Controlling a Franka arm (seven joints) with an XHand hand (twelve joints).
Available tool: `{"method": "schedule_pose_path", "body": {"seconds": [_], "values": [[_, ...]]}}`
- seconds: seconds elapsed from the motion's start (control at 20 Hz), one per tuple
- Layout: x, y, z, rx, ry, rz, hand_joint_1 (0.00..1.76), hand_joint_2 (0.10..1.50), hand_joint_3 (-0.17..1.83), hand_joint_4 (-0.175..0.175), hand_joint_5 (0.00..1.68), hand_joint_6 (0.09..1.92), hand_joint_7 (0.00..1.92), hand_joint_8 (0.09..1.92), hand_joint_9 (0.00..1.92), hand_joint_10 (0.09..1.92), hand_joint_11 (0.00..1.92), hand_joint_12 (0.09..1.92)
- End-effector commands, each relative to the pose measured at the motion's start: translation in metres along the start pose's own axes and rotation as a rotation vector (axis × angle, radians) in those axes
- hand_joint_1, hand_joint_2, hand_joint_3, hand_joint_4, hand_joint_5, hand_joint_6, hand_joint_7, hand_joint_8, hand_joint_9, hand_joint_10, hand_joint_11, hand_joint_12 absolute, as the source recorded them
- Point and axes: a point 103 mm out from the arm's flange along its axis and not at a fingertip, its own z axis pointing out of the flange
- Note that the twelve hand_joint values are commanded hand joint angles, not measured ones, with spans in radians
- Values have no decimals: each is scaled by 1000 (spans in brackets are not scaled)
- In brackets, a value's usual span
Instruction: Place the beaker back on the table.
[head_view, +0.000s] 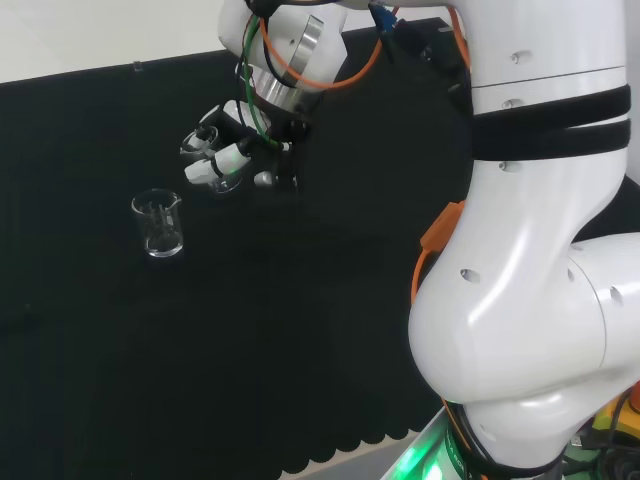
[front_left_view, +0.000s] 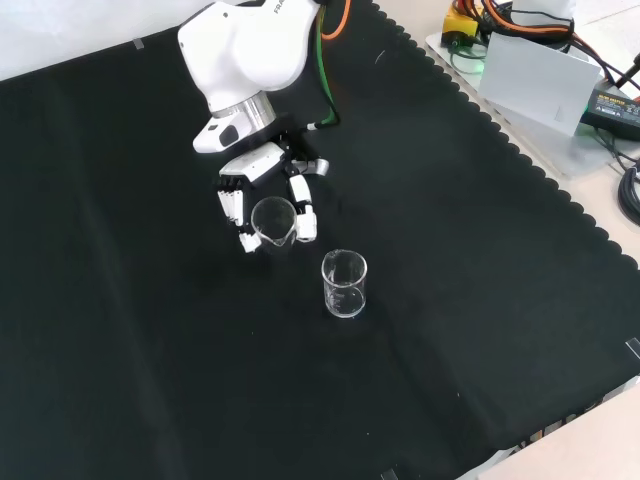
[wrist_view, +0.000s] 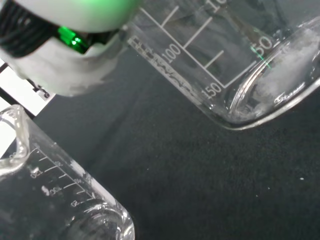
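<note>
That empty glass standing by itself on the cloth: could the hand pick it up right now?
Probably not yet. The hand already has its fingers curled around another glass. The standing glass is close, with bare black cloth around it, so nothing else seems to block it.

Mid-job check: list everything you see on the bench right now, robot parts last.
Held beaker: one, clear glass, in the robot hand, left of the free one in the front view.
Free beaker: one, clear glass, upright on the cloth.
Cloth: one, black, covering the bench.
Electronics and cables: several, grey, black, orange, beyond the cloth's edge at the front view's upper right.
Robot hand: one, black and white, fingers curled round the held beaker.
Arm: one, white.
</note>
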Motion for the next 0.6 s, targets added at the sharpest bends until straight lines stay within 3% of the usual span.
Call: {"method": "schedule_pose_path", "body": {"seconds": [0.05, 0.3, 0.6], "values": [[-2, 9, 10, 10, 29, -14, 1157, 669, 614, 75, 1308, 593, 1831, 87, 1700, 87, 1385, 715], [-10, 8, 17, -15, 72, 5, 1154, 671, 601, 98, 1318, 570, 1823, 87, 1693, 87, 1374, 722], [-19, 3, 23, -43, 77, 18, 1153, 671, 597, 107, 1326, 555, 1798, 87, 1677, 87, 1355, 723]]}}
